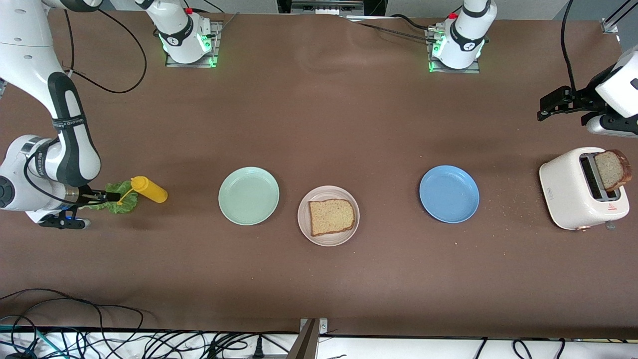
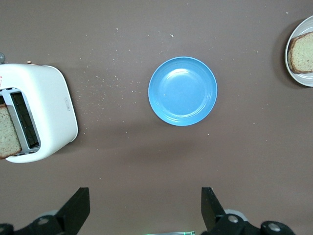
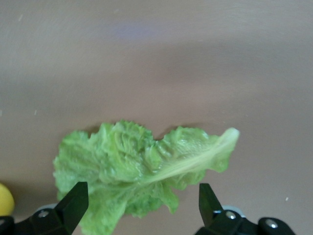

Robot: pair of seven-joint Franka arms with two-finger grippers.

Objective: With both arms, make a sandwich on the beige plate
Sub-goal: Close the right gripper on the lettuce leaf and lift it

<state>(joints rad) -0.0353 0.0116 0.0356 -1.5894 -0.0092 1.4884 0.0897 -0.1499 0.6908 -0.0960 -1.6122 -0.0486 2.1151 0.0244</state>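
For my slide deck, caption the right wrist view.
Open right claw poised over the lettuce leaf lying on the brown table.

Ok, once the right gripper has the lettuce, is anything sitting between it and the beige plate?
Yes. The yellow squeeze bottle lies right beside the lettuce, and the mint green plate sits between it and the beige plate. The open right gripper is at the leaf, so carry high.
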